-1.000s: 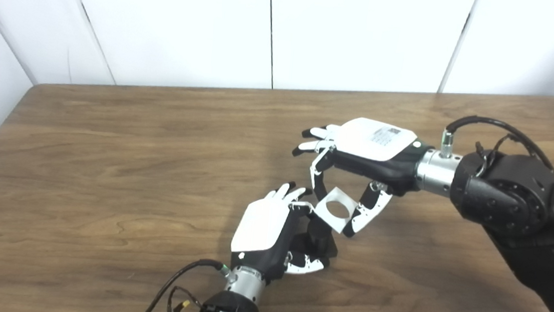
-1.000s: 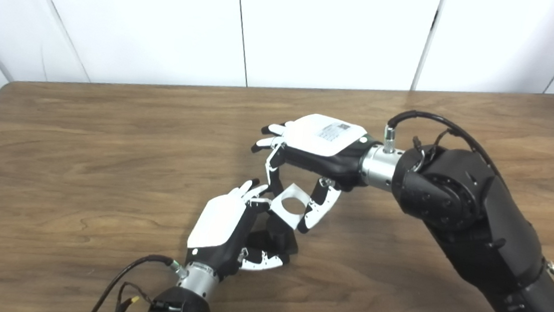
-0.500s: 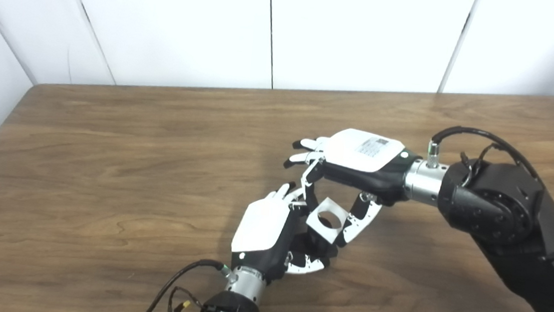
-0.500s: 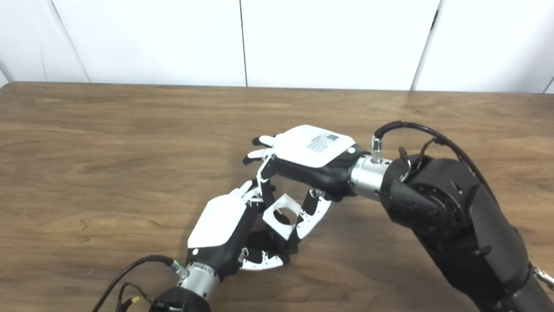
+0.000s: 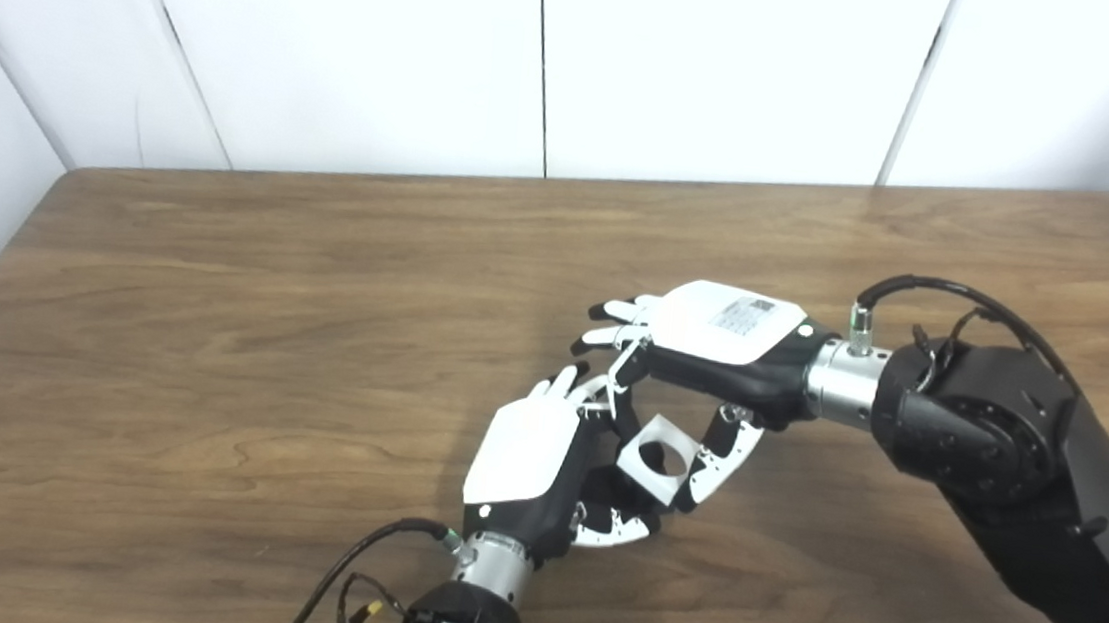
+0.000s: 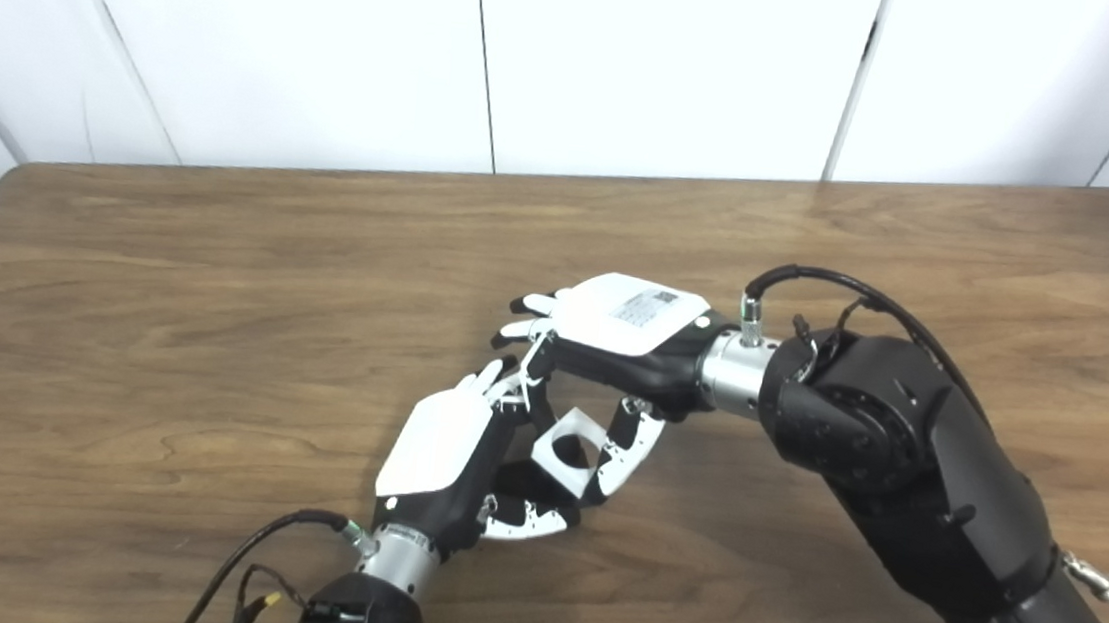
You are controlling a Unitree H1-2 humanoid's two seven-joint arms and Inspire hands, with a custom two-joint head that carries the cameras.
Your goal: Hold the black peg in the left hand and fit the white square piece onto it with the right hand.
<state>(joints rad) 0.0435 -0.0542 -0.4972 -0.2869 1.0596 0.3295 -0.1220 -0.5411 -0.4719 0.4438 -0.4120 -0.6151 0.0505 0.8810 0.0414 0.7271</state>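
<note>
A brown wood-grain worktop (image 5: 212, 322) is seen, its rounded far corners set near white wall panels (image 5: 717, 65) split by dark vertical seams. Even, soft light is cast, with faint shadows on the wood.

Wood-grain table (image 5: 212, 322), matt white square piece (image 5: 659, 458)

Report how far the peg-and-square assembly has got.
Done: left hand grips the black peg; right hand pinches the white square piece. In hand: the piece sits directly over the peg. Left: seating it fully; whether the peg has entered the hole cannot be told.
</note>
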